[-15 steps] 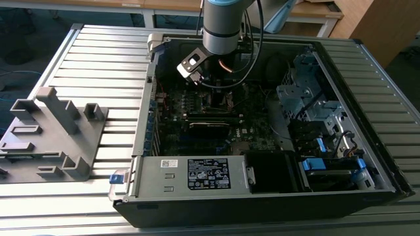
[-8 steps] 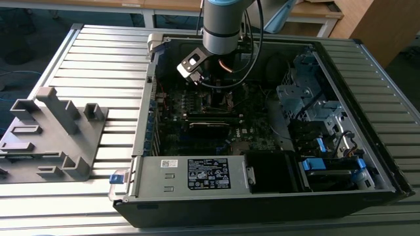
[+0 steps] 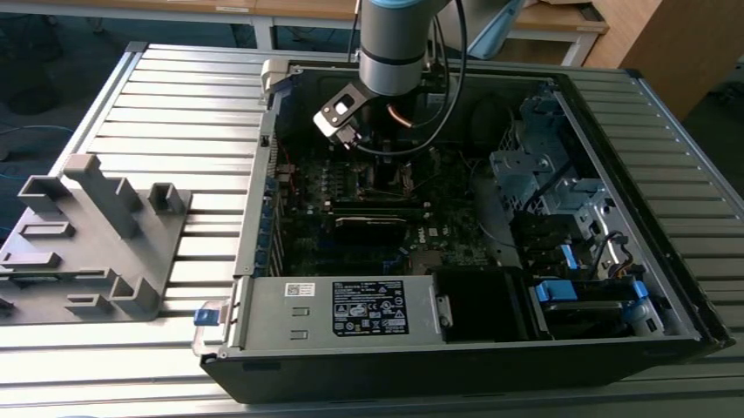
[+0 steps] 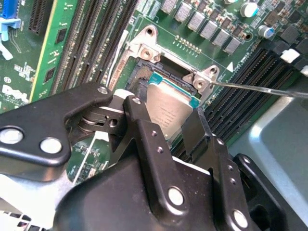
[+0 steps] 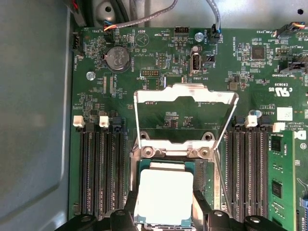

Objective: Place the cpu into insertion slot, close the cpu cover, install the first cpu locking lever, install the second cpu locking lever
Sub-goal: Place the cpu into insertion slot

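Cpu [image 4: 171, 108] is gripped by two opposite edges between the closed-in fingers of the gripper [image 4: 166, 122] and is held directly over the slot [image 4: 143, 72], square to it (the cover [image 5: 185, 94] is stood open beyond the slot).

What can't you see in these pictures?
- Inside of the insertion slot: the cpu covers most of it in both wrist views.
- Whether the cpu is seated or just above the slot: cannot tell.
- Cpu's side edges, second wrist view: behind the fingers of the claw.
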Controlling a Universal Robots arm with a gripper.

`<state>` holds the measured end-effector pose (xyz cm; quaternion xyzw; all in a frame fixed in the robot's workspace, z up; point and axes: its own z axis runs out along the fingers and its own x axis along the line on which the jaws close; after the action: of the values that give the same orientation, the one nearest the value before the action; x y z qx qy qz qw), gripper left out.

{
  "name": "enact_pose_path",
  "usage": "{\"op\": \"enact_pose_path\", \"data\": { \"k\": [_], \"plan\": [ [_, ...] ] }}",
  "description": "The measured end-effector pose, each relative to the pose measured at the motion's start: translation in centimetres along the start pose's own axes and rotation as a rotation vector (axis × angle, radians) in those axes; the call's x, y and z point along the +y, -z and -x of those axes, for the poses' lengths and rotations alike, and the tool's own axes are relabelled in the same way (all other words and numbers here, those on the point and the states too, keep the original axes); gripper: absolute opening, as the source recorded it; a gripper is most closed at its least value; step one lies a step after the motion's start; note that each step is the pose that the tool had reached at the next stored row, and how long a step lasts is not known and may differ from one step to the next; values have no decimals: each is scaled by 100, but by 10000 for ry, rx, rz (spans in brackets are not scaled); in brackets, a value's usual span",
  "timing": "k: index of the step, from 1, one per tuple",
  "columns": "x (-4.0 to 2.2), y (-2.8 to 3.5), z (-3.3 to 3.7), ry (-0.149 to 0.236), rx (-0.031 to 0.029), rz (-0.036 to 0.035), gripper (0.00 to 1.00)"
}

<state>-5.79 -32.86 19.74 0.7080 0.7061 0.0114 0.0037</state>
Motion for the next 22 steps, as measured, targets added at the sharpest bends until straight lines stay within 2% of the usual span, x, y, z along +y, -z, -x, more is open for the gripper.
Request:
{"op": "enact_pose_path", "data": {
  "k": [2, 13, 19, 22],
  "plan": [
    [0, 19, 0, 0, -2, -2, 53],
    [0, 20, 3, 145, 1, -4, 53],
    [0, 20, 39, 180, 2, -4, 53],
    [0, 20, 45, 368, 6, -5, 53]
  ]
}}
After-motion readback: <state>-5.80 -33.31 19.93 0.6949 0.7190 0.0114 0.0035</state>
